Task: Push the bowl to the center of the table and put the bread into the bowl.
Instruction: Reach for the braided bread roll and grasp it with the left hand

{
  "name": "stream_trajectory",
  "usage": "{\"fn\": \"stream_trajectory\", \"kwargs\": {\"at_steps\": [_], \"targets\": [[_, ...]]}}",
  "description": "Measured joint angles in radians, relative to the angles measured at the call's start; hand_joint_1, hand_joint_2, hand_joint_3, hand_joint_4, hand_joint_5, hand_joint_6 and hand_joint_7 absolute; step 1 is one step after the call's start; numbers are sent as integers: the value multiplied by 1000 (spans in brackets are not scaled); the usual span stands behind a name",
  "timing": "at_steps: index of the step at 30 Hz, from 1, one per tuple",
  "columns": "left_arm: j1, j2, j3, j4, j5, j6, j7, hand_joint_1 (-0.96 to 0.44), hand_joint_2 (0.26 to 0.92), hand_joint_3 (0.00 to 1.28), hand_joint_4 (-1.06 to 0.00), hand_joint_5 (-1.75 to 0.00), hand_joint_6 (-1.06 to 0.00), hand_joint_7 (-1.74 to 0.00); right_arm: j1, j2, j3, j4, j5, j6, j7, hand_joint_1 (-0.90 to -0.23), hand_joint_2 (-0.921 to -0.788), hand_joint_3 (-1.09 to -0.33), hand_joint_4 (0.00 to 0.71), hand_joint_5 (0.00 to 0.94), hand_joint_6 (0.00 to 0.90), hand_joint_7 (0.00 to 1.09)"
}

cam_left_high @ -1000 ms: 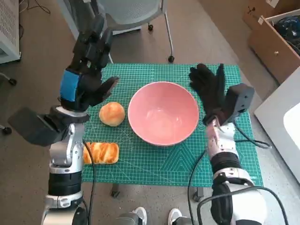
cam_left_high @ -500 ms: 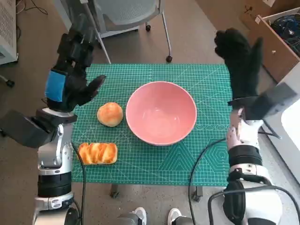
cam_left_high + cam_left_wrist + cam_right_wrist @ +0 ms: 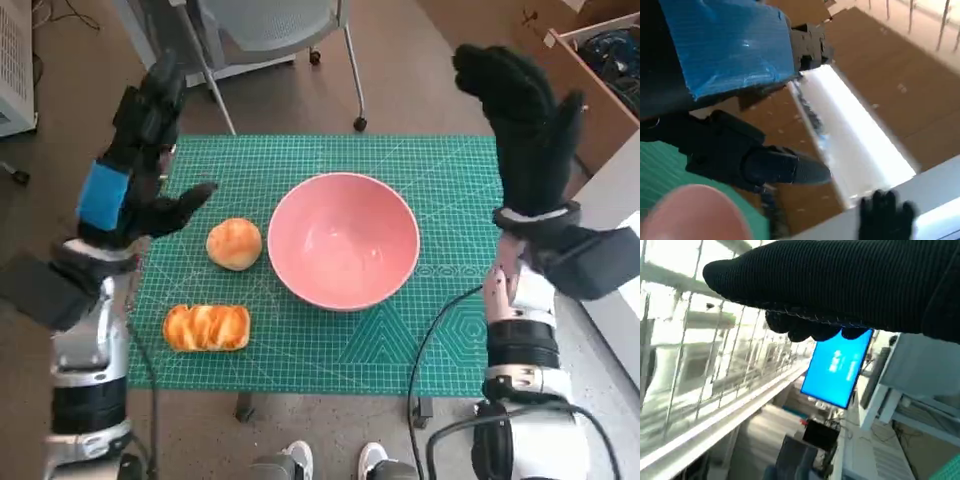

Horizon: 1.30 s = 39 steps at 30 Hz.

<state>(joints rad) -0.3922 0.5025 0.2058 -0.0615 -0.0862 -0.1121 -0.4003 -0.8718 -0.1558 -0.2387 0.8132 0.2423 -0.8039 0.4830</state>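
Both arms have moved outward: the left robot hand (image 3: 130, 170) and gloved right robot hand (image 3: 522, 125) hang spread, holding nothing. On the green gridded surface (image 3: 440, 320) sits the glossy pink bowl (image 3: 343, 241) (roughly central), flanked by a round golden bun (image 3: 234, 244) and ridged glazed loaf (image 3: 207, 327).

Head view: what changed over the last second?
The right hand left the bowl's right side and rose up and outward, empty. The left hand drifted slightly outward at the mat's left edge, also empty. Bowl, round bun and long bread stayed put.
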Motion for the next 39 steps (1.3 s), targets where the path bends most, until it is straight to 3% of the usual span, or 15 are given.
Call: {"fn": "stream_trajectory", "kwargs": {"at_steps": [8, 14, 27, 39], "targets": [[78, 246, 0, -235, 101, 334, -137, -381, 776, 16, -5, 0, -134, -124, -3, -4, 4, 14, -11, 0, -15, -669, -921, -752, 223, 10, 292, 125], [95, 410, -32, -364, 134, 560, -266, -327, 749, 2, 0, 1, -169, -77, -11, -3, 7, 47, -15, 13, -38, -682, -921, -738, 225, 8, 298, 122], [93, 532, -250, -427, 225, 724, -401, -282, 733, 0, 1, 0, -201, -36, -15, 3, 13, 67, -10, 50, -43, -665, -921, -719, 226, 5, 306, 116], [81, 518, -409, -372, 292, 734, -440, -299, 735, 1, -15, -4, -217, -19, -16, 7, 21, 66, -6, 75, -41, -670, -921, -721, 234, 6, 303, 108]]}}
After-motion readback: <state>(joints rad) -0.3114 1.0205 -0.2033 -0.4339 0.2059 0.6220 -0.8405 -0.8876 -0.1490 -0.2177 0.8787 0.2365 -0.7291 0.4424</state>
